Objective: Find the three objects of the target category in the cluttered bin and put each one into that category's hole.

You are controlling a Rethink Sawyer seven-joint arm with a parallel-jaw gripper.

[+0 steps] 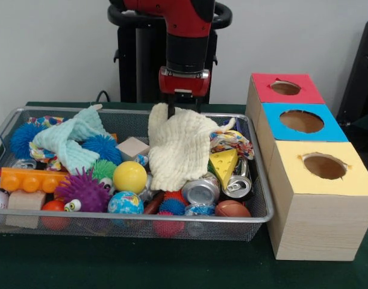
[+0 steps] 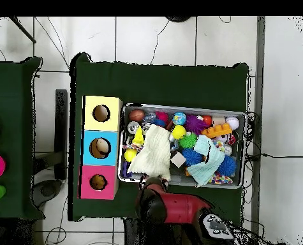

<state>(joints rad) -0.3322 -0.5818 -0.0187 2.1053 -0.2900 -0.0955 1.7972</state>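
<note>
A wire bin (image 1: 141,218) (image 2: 182,107) holds a heap of toys. Draped over its middle is a cream cloth (image 1: 177,147) (image 2: 152,153), its top corner pulled up to my gripper (image 1: 174,111) (image 2: 148,184), which is open at that corner at the bin's robot-side rim. A pale green cloth (image 1: 72,138) (image 2: 206,163) lies over the toys on the other side. Two crushed cans (image 1: 200,191) (image 1: 238,185), a yellow cheese wedge (image 1: 224,164) and a yellow ball (image 1: 130,176) show around the cream cloth. Whatever lies under the cloths is hidden.
Beside the bin stands a row of three boxes with round holes on top: red (image 1: 265,90) (image 2: 98,182), blue (image 1: 274,114) (image 2: 101,148) and yellow (image 1: 292,174) (image 2: 101,113). A purple spiky ball (image 1: 82,189), an orange block (image 1: 27,179) and a wooden cube (image 1: 133,147) crowd the bin.
</note>
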